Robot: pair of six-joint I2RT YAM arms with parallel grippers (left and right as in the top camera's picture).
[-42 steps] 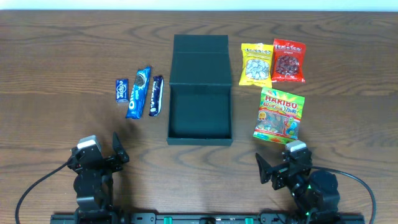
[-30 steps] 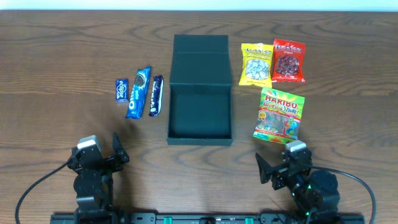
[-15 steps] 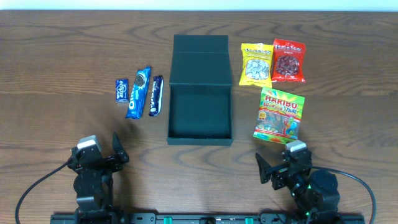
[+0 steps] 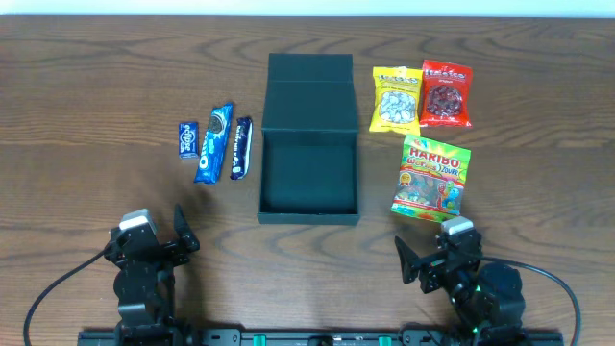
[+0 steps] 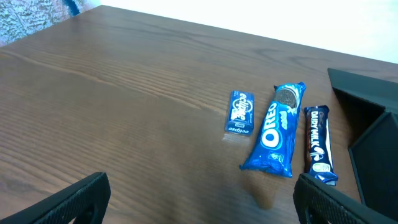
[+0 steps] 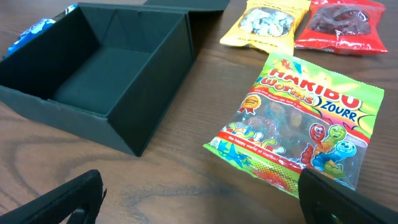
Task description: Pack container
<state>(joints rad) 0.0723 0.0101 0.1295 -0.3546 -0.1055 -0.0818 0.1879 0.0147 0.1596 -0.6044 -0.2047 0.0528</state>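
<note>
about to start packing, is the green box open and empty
Open and empty. The container has its lid folded back flat; the right wrist view shows only bare floor inside.

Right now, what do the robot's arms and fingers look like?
The left arm and right arm are black and chunky. Each has two black fingers and a pale grey block on top. A thin black cable curves from each.

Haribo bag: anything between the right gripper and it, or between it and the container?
Nothing visible. Bare table separates the open right gripper from the Haribo bag, and the bag from the container, lid open.
</note>
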